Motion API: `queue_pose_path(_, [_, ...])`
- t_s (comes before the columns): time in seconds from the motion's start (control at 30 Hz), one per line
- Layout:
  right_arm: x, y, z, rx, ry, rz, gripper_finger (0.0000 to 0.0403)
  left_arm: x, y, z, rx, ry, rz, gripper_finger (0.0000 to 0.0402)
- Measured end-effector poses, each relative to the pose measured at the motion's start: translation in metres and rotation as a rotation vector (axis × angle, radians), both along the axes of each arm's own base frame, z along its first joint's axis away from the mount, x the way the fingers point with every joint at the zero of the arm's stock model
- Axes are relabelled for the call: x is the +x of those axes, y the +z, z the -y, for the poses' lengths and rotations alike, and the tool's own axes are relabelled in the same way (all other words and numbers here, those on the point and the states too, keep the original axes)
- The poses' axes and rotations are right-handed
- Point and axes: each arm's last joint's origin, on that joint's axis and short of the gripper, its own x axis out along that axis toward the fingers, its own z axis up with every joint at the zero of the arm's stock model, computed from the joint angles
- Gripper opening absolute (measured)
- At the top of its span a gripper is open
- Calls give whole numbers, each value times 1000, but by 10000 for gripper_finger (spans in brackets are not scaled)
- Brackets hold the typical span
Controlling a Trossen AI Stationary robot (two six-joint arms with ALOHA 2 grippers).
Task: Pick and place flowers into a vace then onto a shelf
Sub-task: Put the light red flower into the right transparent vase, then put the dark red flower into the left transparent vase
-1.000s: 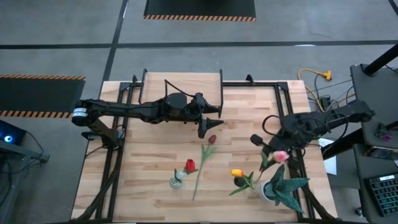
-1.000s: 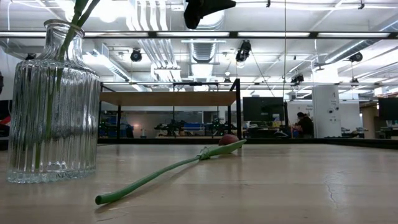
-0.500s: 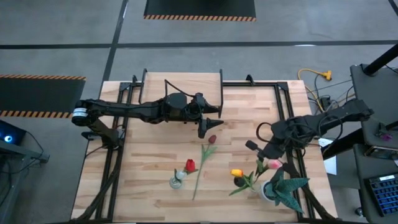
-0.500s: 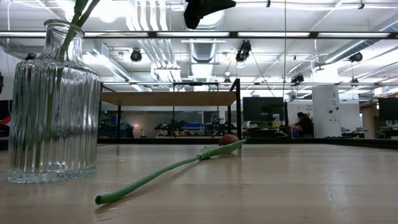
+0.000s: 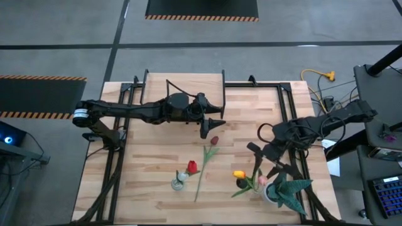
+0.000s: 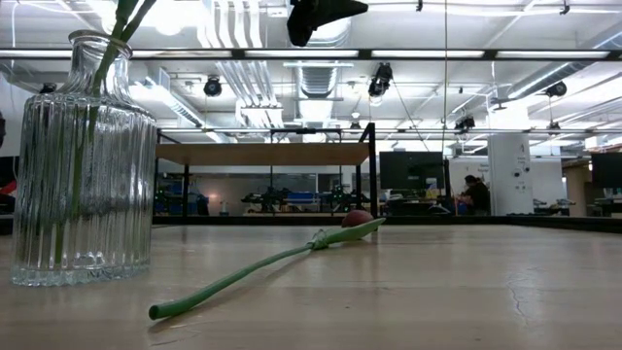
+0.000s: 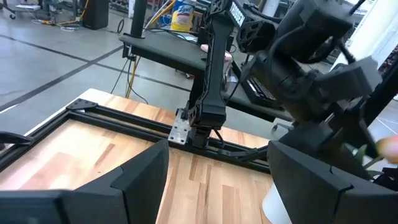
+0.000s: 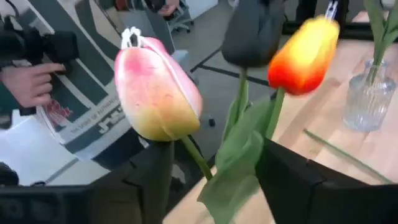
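My right gripper (image 5: 267, 160) stands open at the table's right, above the pink tulip (image 8: 158, 93), whose stem (image 8: 194, 157) runs between its fingers. Close by stand an orange-yellow tulip (image 5: 239, 174) and a dark one (image 8: 252, 31); what holds them up is hidden. A red tulip (image 5: 191, 167) stands in the ribbed glass vase (image 6: 83, 165). A maroon tulip (image 6: 292, 255) lies flat on the table. My left gripper (image 5: 210, 127) hangs open above that tulip's head (image 5: 214, 140). The shelf (image 6: 262, 154) stands at the far edge. My right gripper has the pink tulip's stem (image 8: 194, 157) passing between its open fingers (image 8: 292, 180); I cannot tell whether either finger touches it. The head (image 5: 260, 181) stands beyond the fingertips, toward the near edge.
A white pot with a spiky green plant (image 5: 282, 188) stands at the near right corner, close under my right gripper. A black frame (image 5: 292, 119) runs along the table's sides. Bare wood lies at the near left (image 5: 125, 182). A person's hand (image 8: 28, 81) shows beyond the table.
My right gripper has moved toward the near edge and a little left, lowering the pink tulip beside the orange-yellow one, and its fingers have opened. The pink head now sits nearer the front edge, next to the white pot.
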Motion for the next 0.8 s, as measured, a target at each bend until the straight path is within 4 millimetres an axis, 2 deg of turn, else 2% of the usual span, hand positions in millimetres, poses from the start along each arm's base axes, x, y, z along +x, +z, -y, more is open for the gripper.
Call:
queue_pose_path(0.17, [-4,15,0,49,36,24,247,0,0,0,0,0,0,256])
queue_pose_path(0.27, [-5,17,1,48,37,35,271,0,0,0,0,0,0,256])
queue_pose_path(0.5, [0,2,0,-26,27,-32,314,0,0,0,0,0,0,256])
queue_pose_path(0.8, [-2,-13,0,-66,21,-211,333,0,0,0,0,1,-1,256])
